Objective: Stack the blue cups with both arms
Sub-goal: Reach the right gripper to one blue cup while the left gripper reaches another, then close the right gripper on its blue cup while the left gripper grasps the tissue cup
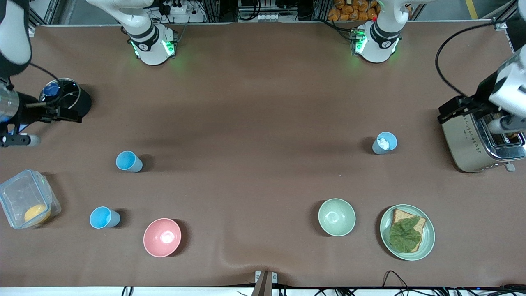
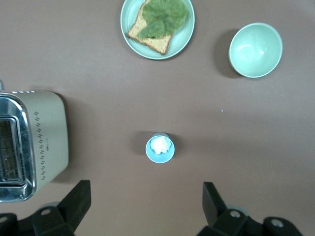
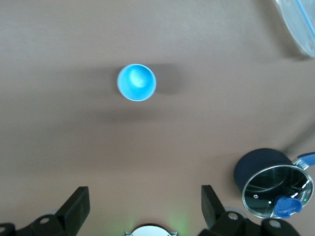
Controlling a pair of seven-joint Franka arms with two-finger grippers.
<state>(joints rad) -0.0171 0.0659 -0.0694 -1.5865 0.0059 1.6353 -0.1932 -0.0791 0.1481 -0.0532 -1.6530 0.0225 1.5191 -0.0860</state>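
Big brown table (image 1: 263, 102), arms moving high at either end: left gripper (image 2: 146, 206) over the silver toaster (image 1: 476, 139), right gripper (image 3: 143, 209) over the black lidded pot (image 1: 68, 98), both with jaws wide open. Two sky-blue plastic cups (image 1: 128, 161) (image 1: 104, 217) sit toward the right arm's end, and the grey-blue cup with white inside (image 1: 385, 143) stands near the toaster.

Brown table under even light

A brown cloth (image 1: 263, 123) covers the whole table, with a small ripple at its near edge; black cables (image 1: 411, 283) trail along that edge; at the far edge stand metal frame rails (image 1: 222, 8), a power strip (image 1: 174, 7) and a pile of orange packets (image 1: 353, 10).
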